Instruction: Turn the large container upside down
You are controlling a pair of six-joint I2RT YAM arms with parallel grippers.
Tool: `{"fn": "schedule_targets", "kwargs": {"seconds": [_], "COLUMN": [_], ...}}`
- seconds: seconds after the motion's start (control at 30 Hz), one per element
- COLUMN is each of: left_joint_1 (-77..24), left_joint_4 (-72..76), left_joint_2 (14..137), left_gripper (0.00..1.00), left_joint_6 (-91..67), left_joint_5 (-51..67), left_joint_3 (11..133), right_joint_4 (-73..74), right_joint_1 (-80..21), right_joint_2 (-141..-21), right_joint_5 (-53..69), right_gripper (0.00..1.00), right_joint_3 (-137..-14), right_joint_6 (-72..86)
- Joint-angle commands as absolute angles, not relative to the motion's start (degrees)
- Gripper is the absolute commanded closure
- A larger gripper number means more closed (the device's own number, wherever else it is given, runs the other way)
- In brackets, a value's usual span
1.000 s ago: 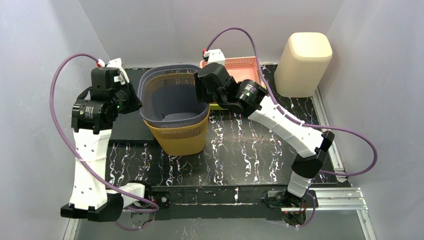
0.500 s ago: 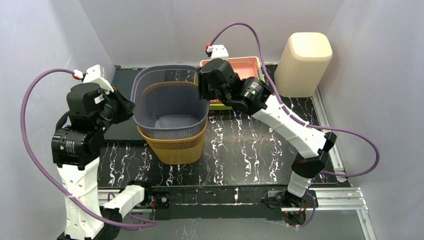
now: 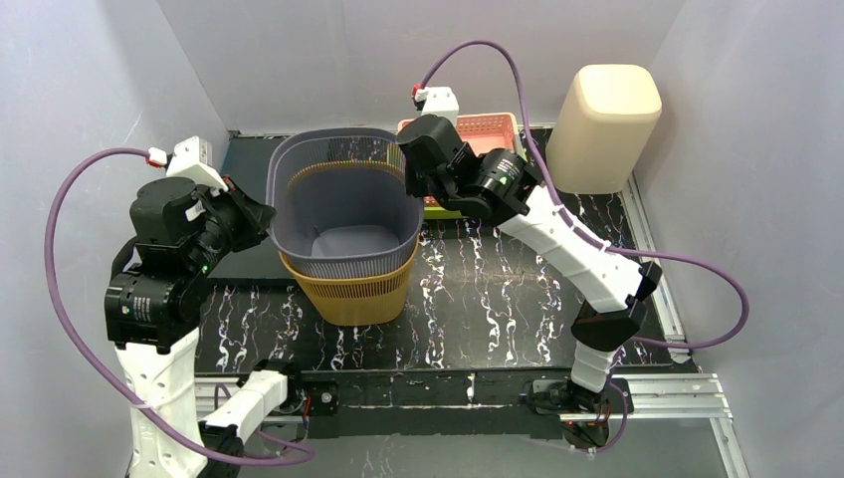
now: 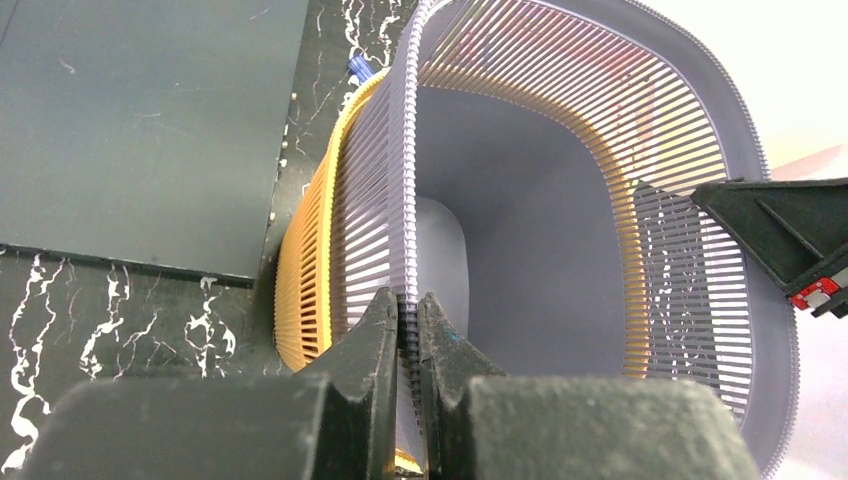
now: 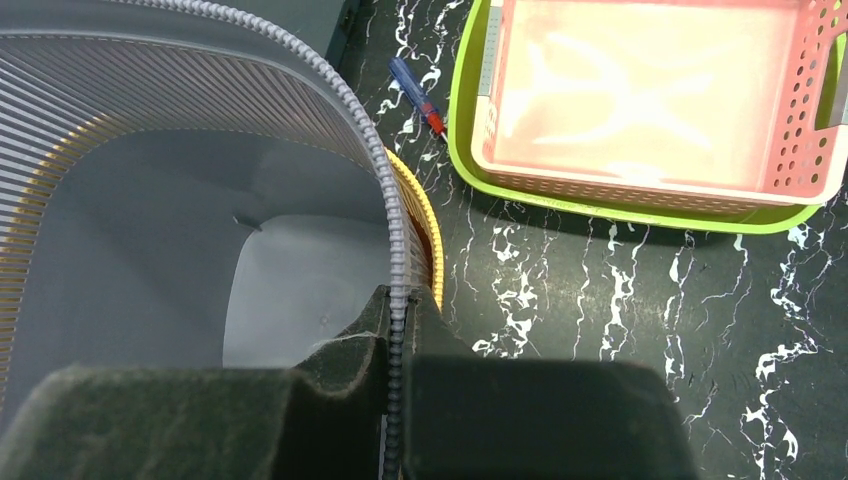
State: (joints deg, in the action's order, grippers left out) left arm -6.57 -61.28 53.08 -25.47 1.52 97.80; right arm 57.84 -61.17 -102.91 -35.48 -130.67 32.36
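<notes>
The large container is a grey slatted basket (image 3: 338, 199), upright and nested inside a yellow slatted basket (image 3: 358, 294) at the table's middle left. My left gripper (image 3: 267, 214) is shut on the grey basket's left rim; in the left wrist view its jaws (image 4: 408, 300) pinch the ribbed wall (image 4: 540, 230), with the yellow basket (image 4: 305, 270) just outside. My right gripper (image 3: 413, 184) is shut on the right rim. In the right wrist view the beaded rim runs between its closed fingers (image 5: 398, 295), grey wall (image 5: 200, 200) to the left and yellow rim (image 5: 425, 225) to the right.
A pink basket (image 3: 483, 134) sits in a green tray (image 5: 600, 205) behind the right gripper. A blue pen-like tool (image 5: 420, 97) lies beside that tray. A tall cream container (image 3: 602, 124) stands at the back right. A dark mat (image 4: 140, 120) lies left of the baskets.
My right gripper has closed on the grey basket's right rim. The left arm has swung back and leftward, still holding the left rim, and the grey basket has shifted slightly left.
</notes>
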Motion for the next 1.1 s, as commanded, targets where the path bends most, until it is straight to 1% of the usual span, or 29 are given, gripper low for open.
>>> {"fn": "schedule_targets", "kwargs": {"seconds": [0.0,0.03,0.1,0.17,0.2,0.23,0.27,0.3,0.43,0.57,0.67,0.9,1.07], "left_joint_1": [-6.77,-6.82,-6.83,-6.85,-6.79,-6.8,-6.82,-6.82,-6.79,-6.84,-6.85,-6.77,-6.83], "left_joint_4": [-52.73,-52.8,-53.09,-54.61,-55.89,-57.44,-58.91,-60.29,-64.23,-64.48,-66.55,-68.23,-67.21], "left_joint_2": [51.63,51.18,50.34,49.6,49.27,48.91,48.5,48.11,45.99,42.88,41.87,36.75,34.43], "left_gripper": [0.88,0.79,0.64,0.47,0.37,0.33,0.25,0.21,0.14,0.1,0.1,0.11,0.13], "left_joint_6": [-24.27,-24.12,-23.9,-23.52,-23.58,-24.15,-24.84,-25.82,-29.53,-30.61,-31.65,-36.53,-37.75], "left_joint_5": [12.33,12.54,11.51,8.75,6.18,2.85,-1.13,-5.27,-17.0,-20.98,-21.59,-19.98,-18.0], "left_joint_3": [97.44,97.03,96.21,95.75,95.76,95.86,95.89,95.78,95.0,94.44,92.96,81.5,78.54], "right_joint_4": [50.35,48.67,45.5,43.16,42.62,42.16,41.37,40.56,37.59,37.34,34.97,32.75,30.9], "right_joint_1": [-62.2,-62.2,-62.2,-62.22,-62.18,-62.22,-62.18,-62.22,-62.22,-62.22,-62.23,-62.18,-62.23], "right_joint_2": [-99.47,-98.57,-97.16,-96.25,-95.98,-95.82,-95.4,-94.99,-93.59,-93.86,-93.23,-92.72,-91.24], "right_joint_5": [-35.5,-36.19,-37.63,-38.62,-39.26,-40.01,-40.68,-41.22,-42.23,-43.06,-41.69,-40.8,-40.98], "right_gripper": [0.99,0.99,0.99,0.99,0.99,0.99,0.99,0.99,0.99,0.99,0.99,0.99,0.99], "right_joint_3": [-128.87,-127.52,-125.43,-124.34,-124.41,-124.58,-124.57,-124.41,-124.17,-125.59,-125.5,-129.42,-129.76], "right_joint_6": [30.85,31.19,31.68,31.9,32.05,32.2,32.23,32.19,32.01,31.64,31.55,31.29,31.07]}}
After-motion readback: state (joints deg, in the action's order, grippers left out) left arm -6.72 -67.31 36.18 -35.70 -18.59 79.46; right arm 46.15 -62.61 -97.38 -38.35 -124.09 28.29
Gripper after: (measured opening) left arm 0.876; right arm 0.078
